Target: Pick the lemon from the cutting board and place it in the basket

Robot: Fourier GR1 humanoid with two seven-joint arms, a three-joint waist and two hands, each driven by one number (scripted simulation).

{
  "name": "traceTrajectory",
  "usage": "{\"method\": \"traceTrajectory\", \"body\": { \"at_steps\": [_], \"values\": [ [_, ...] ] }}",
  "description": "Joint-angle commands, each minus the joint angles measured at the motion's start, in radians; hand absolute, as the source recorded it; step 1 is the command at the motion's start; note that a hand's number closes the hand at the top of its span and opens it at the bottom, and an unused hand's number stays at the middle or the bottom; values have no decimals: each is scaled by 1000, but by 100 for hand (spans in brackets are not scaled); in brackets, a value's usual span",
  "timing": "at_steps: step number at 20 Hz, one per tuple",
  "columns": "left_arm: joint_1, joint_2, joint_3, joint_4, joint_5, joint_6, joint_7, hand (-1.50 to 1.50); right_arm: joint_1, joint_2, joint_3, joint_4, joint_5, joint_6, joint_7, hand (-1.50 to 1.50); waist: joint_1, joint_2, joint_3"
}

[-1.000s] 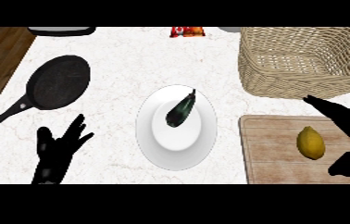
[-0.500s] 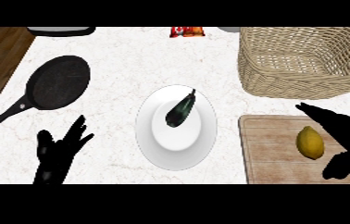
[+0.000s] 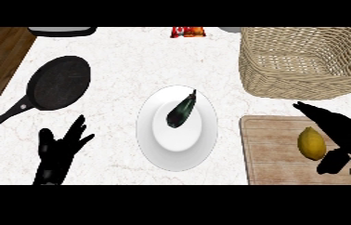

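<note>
The lemon [image 3: 312, 143] lies on the cutting board [image 3: 274, 149], near the middle of the board. The basket [image 3: 298, 61] sits just behind the board, farther from the robot.

The right hand [image 3: 336, 133] is over the right part of the board, right beside the lemon. Its fingers [image 3: 312, 111] stretch out straight past the top of the lemon, and its thumb [image 3: 332, 162] sits lower, by the bottom of the lemon. The hand is open and holds nothing yet. The left hand [image 3: 58, 152] rests open on the surface, far from the board, with nothing in it.

The step now looks like closing in on the lemon to grab it. To do it well, the hand should come down so the lemon sits between the fingers and the thumb. Then it should close around the fat middle, not the ends. A lemon is round and can roll or slip, so a slow close is best.

The lemon is longer one way than the other. Its long side runs from near the robot to away from it. One pointy end faces the basket and the other faces the robot.
</note>
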Motion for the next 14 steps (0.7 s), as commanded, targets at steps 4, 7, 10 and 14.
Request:
{"method": "traceTrajectory", "body": {
  "at_steps": [4, 7, 10, 14],
  "values": [
    [71, -15, -3, 10, -12, -23, -12, 0, 32, 21, 52, 44, 104, -138, -99, 150, 0, 8, -9],
    [-4, 11, 37, 24, 21, -46, 71, 0, 30, -8, 47, 44, 133, -168, -139, 150, -4, 8, -10],
    [26, -21, 29, 93, -19, -40, -36, 0, -12, 3, 36, 124, 161, -208, -167, 150, -1, 9, -10],
    [32, -24, 1, 28, -29, -32, 14, 0, -58, 248, 198, -59, 257, -102, 196, 150, 4, 6, -11]
  ]
}}
